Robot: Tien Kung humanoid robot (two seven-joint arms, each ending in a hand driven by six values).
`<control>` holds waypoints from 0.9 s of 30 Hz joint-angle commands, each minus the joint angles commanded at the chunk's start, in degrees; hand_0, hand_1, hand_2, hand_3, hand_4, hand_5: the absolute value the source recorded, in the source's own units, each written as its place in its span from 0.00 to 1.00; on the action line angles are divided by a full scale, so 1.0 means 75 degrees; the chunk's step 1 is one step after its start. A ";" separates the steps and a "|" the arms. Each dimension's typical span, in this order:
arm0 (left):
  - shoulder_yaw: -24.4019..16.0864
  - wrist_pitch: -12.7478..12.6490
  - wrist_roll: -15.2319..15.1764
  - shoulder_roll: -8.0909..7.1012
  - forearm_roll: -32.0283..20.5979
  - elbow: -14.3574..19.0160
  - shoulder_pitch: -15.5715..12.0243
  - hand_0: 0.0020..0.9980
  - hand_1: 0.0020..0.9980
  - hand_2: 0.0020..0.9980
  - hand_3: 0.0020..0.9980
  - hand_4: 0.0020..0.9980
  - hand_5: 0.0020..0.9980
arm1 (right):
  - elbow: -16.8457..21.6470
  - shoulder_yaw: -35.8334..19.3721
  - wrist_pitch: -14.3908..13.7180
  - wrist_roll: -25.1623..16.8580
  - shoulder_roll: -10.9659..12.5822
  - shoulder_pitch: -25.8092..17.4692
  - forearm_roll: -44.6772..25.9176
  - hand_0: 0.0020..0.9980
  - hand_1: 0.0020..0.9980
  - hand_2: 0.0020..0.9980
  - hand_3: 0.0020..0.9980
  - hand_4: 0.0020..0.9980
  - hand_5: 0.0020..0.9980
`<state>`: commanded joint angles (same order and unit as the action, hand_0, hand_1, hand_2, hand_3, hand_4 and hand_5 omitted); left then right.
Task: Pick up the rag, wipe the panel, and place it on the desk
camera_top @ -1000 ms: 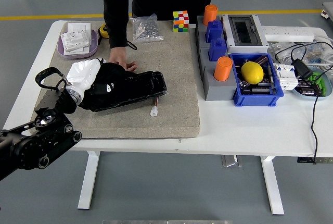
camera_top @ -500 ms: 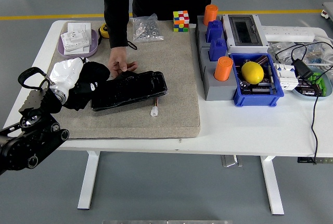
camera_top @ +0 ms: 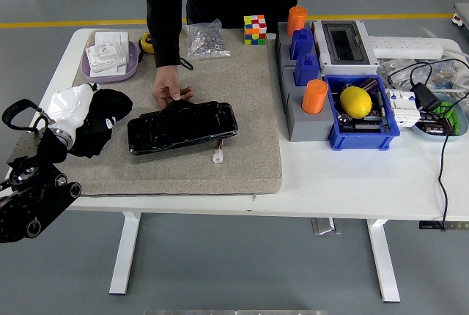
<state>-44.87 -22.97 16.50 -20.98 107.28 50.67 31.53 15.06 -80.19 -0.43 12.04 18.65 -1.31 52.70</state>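
Note:
A glossy black panel point(camera_top: 183, 126) lies on the grey felt mat point(camera_top: 242, 102), left of centre. My left hand point(camera_top: 72, 107), white-gloved, sits over the mat's left edge with its fingers shut on the black rag point(camera_top: 101, 120). The rag hangs bunched to the right of the hand, just off the panel's left end and apart from it. A person in black stands at the far side, and one hand point(camera_top: 167, 86) rests on the panel's back edge. My right hand does not show.
A purple tray point(camera_top: 110, 61) with white parts, a bag of screws point(camera_top: 204, 39) and a colour cube point(camera_top: 254, 28) stand at the back of the mat. A small white connector point(camera_top: 218, 157) lies before the panel. Grey blocks with orange cylinders point(camera_top: 314, 96), a blue bin point(camera_top: 363, 130) and cables point(camera_top: 440, 110) fill the right side.
My left hand has drawn back to the left with the rag, sliding it off the panel's left end. The person's hand stays at the panel's back edge.

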 joint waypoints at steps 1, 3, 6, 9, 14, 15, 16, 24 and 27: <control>-0.0009 -0.0051 -0.0067 0.0004 -0.0044 -0.0087 -0.0010 0.22 0.09 0.44 0.31 0.00 0.00 | 0.0000 0.0000 0.0001 0.0005 0.0000 -0.0004 0.0003 0.69 0.45 0.64 0.62 1.00 0.70; -0.0026 -0.0110 -0.0172 0.0013 -0.0165 -0.0260 -0.0031 0.22 0.09 0.44 0.31 0.00 0.00 | 0.0002 0.0003 0.0000 0.0012 0.0003 -0.0005 0.0010 0.69 0.45 0.64 0.62 1.00 0.70; -0.0019 -0.0203 -0.0307 0.0031 -0.0305 -0.0470 -0.0052 0.23 0.11 0.44 0.32 0.00 0.00 | 0.0012 0.0004 -0.0006 0.0020 0.0007 -0.0009 0.0012 0.69 0.45 0.64 0.62 1.00 0.70; -0.0021 -0.0287 -0.0410 0.0064 -0.0409 -0.0614 -0.0063 0.23 0.11 0.44 0.32 0.00 0.00 | 0.0015 0.0015 -0.0008 0.0024 0.0004 -0.0016 0.0008 0.69 0.45 0.64 0.62 1.00 0.70; 0.0096 -0.0302 -0.0468 0.0101 -0.0536 -0.0840 -0.0044 0.27 0.23 0.46 0.40 0.29 0.00 | 0.0019 0.0051 -0.0020 0.0021 -0.0006 -0.0013 -0.0006 0.69 0.45 0.64 0.62 1.00 0.70; 0.0128 -0.0300 -0.0477 0.0110 -0.0597 -0.0916 -0.0038 0.27 0.23 0.46 0.40 0.29 0.00 | 0.0021 0.0057 -0.0027 0.0017 -0.0010 -0.0012 -0.0014 0.69 0.45 0.64 0.62 1.00 0.70; 0.0150 -0.0289 -0.0478 0.0117 -0.0628 -0.0970 -0.0037 0.27 0.23 0.46 0.40 0.29 0.00 | 0.0023 0.0063 -0.0031 0.0015 -0.0012 -0.0011 -0.0017 0.69 0.45 0.64 0.62 1.00 0.70; 0.0073 -0.0038 -0.0421 0.0131 -0.0684 -0.0997 -0.0113 0.42 0.66 0.67 0.58 0.77 0.12 | 0.0008 0.0034 -0.0018 0.0031 -0.0009 -0.0033 0.0016 0.69 0.45 0.64 0.62 1.00 0.70; 0.0034 0.0001 -0.0462 0.0109 -0.0890 -0.0928 -0.0134 0.42 0.66 0.67 0.58 0.77 0.12 | 0.0014 0.0041 -0.0024 0.0029 -0.0004 -0.0037 0.0010 0.69 0.45 0.64 0.62 1.00 0.70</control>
<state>-44.61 -22.97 13.04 -20.16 100.61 43.71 30.52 15.16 -79.88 -0.61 12.26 18.61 -1.59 52.77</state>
